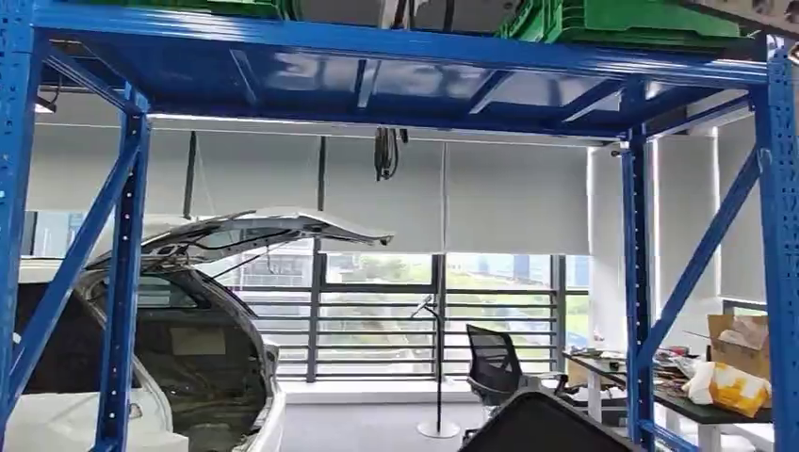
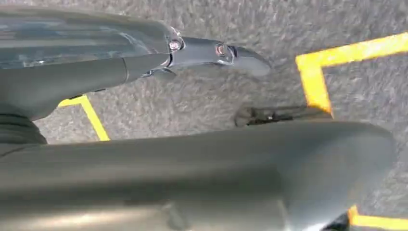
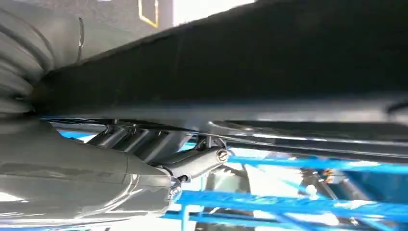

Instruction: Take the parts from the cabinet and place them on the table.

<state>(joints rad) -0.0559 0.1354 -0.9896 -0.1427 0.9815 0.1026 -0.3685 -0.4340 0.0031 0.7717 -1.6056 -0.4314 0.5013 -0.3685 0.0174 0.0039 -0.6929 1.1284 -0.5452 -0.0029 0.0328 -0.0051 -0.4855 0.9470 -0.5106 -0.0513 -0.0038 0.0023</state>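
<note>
Black part (image 3: 250, 53) lies gripped against the right hand's fingers (image 3: 144, 142)

the black part (image 1: 542, 426) is cut off at the head view's near edge, and in the right wrist view it hides most of the right hand's fingers (image 3: 144, 142).

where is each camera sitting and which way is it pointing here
Head view: high on the body, facing forward through the blue rack toward a white car; a black part rises at the bottom edge.
Left wrist view: behind the left hand, looking down at grey floor with yellow tape.
Right wrist view: behind the right hand, which grips the black part.
Shared: rack and part, in head and right wrist views.
</note>
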